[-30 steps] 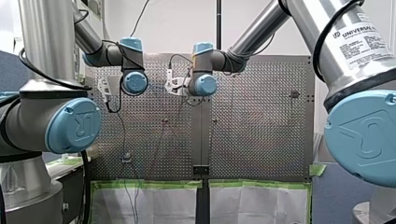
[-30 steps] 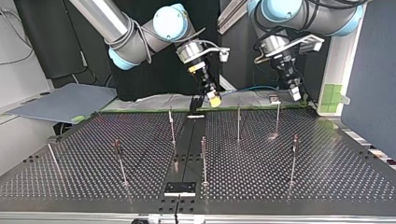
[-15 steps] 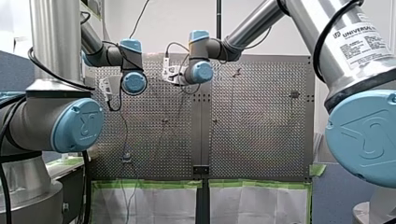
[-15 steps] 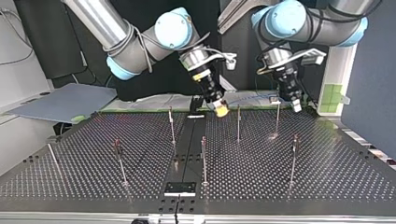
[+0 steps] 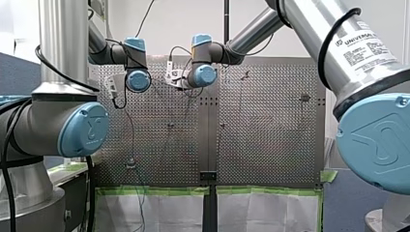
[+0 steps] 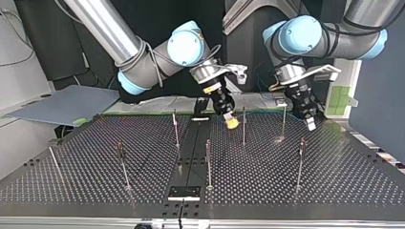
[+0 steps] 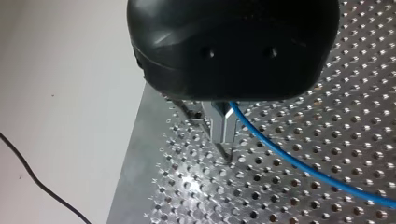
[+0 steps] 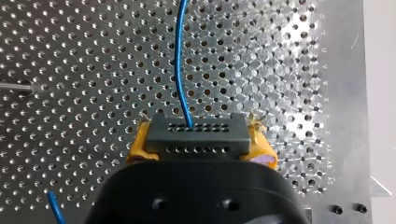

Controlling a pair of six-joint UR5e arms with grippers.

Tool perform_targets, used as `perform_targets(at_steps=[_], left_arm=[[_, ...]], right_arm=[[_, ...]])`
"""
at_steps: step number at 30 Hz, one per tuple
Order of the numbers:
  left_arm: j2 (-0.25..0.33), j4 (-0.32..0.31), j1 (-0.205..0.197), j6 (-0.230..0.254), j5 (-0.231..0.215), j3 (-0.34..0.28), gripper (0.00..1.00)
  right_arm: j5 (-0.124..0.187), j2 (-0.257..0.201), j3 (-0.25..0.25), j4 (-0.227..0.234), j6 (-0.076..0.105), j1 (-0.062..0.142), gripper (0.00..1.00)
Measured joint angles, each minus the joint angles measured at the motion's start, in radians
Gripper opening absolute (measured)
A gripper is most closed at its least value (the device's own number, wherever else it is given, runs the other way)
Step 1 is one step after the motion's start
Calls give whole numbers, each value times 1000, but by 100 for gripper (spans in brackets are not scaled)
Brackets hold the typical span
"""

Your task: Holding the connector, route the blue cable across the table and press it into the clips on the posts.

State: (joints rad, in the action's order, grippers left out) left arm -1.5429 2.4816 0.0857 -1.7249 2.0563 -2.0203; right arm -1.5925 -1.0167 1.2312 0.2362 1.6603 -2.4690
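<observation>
— What has my right gripper [image 8: 201,148] got hold of?

— A dark connector [image 8: 196,132]. The yellow pads [image 8: 138,145] are closed on it, one at each end. The blue cable [image 8: 179,60] leaves the connector's face and runs straight ahead, away from the gripper, above the perforated table [image 8: 93,70]. Another short bit of blue shows beside the gripper's body.

— And my left gripper [image 7: 223,135]?

— Its metal fingers [image 7: 217,128] are pressed together, with the cable pinched near their base. From there the cable slants off to one side across the holes. The fingertips point down at the table close to its edge. I cannot tell whether they touch it.

— How does it look from across the table?

— Nearest in the top view is a black plate [image 6: 184,192] at the table's edge, then a row of thin posts [image 6: 208,160]. Three more stand further back. My right gripper hangs yellow tip down, just beside the middle post [image 6: 243,126] of those three. My left gripper is near the end post [image 6: 284,120], on the side away from the other gripper. I cannot make out the cable in that view.
</observation>
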Motion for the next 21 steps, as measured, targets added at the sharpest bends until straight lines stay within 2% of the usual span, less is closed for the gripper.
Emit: perform_targets(at_steps=[6,15,21], left_arm=[[-3,5,-17,-2,-13,19,0],[-11,5,-50,-14,-58,45,0],[-23,-3,-70,-28,-83,56,0]], right_arm=[[15,16,-52,-42,8,8,0],[38,52,-127,-68,15,15,0],[43,62,-178,-87,18,16,0]])
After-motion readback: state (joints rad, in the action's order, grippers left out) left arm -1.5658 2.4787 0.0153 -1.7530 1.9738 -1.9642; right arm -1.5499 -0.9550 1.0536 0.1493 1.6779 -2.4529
